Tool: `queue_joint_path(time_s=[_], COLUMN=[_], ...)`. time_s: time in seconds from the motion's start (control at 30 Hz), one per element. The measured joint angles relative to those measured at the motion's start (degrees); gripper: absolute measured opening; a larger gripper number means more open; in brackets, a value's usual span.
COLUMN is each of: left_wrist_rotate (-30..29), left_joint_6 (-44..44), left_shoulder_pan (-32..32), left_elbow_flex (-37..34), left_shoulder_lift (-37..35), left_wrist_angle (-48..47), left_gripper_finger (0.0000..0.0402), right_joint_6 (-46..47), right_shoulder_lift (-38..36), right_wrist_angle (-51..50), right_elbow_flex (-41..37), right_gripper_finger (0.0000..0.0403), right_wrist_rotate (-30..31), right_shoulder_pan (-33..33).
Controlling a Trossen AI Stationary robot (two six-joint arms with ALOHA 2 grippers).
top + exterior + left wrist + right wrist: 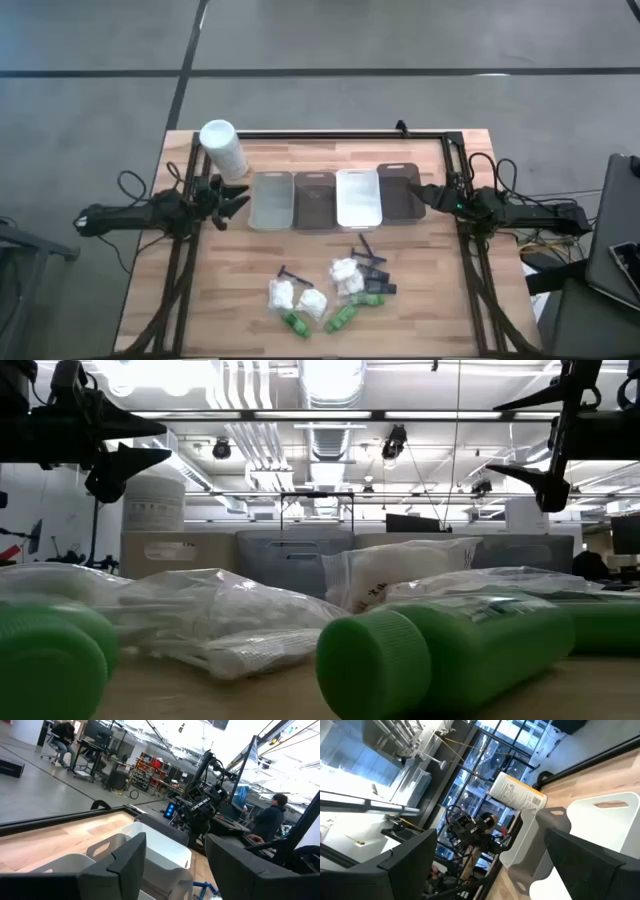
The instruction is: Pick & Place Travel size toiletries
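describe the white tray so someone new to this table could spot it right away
Look at the row of four trays across the middle of the wooden table, between the two arms. The white tray is third from the tall white cylinder; it alone is bright opaque white, its neighbours being grey or dark.

No text, brand, number or sign can be read anywhere. The tall white plastic cylinder (516, 793), in the upper middle of the right wrist frame, carries a pale yellow label with a barcode-like block, but its print is too small to make out. In the low view, faint dark marks show on a lumpy white puff in clear wrap (385, 580) at frame centre, also illegible.
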Motion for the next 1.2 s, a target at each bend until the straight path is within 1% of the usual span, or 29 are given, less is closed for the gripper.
queue_joint_path(time_s=[0.37,0.43,0.5,0.6,0.67,0.77,0.87,0.97,1.1,1.17,1.2], left_wrist_rotate=[0.0,0.0,0.0,0.0,0.0,0.0,0.0,0.0,0.0,0.0,0.0], left_joint_6=[0.0,0.0,0.0,0.0,0.0,0.0,0.0,0.0,0.0,0.0,0.0], left_shoulder_pan=[0.0,0.0,0.0,0.0,0.0,0.0,0.0,0.0,0.0,0.0,0.0], left_elbow_flex=[0.0,0.0,0.0,0.0,0.0,0.0,0.0,0.0,0.0,0.0,0.0], left_shoulder_lift=[0.0,0.0,0.0,0.0,0.0,0.0,0.0,0.0,0.0,0.0,0.0], left_wrist_angle=[0.0,0.0,0.0,0.0,0.0,0.0,0.0,0.0,0.0,0.0,0.0], left_gripper_finger=[0.0209,0.0209,0.0209,0.0209,0.0209,0.0209,0.0209,0.0209,0.0209,0.0209,0.0209], right_joint_6=[-0.1,1.7,5.3,6.4,7.7,7.8,5.6,1.6,-5.3,-8.6,-10.6], right_shoulder_lift=[0.0,0.0,0.4,2.1,4.5,10.3,17.7,25.9,36.5,41.8,44.3], right_wrist_angle=[0.0,0.9,4.1,7.5,5.8,-0.2,-8.3,-22.4,-45.6,-53.2,-55.4], right_elbow_flex=[0.0,0.0,0.0,0.1,0.2,2.8,8.6,17.0,28.6,32.5,33.9], right_gripper_finger=[0.0363,0.0364,0.0363,0.0363,0.0363,0.0363,0.0363,0.0363,0.0363,0.0363,0.0363], right_wrist_rotate=[0.0,0.0,-2.6,-10.9,-11.9,-12.4,-16.2,-19.8,-19.3,-18.7,-18.6], right_shoulder_pan=[0.0,0.0,0.0,0.2,0.9,2.1,4.2,7.9,14.0,16.7,17.9])
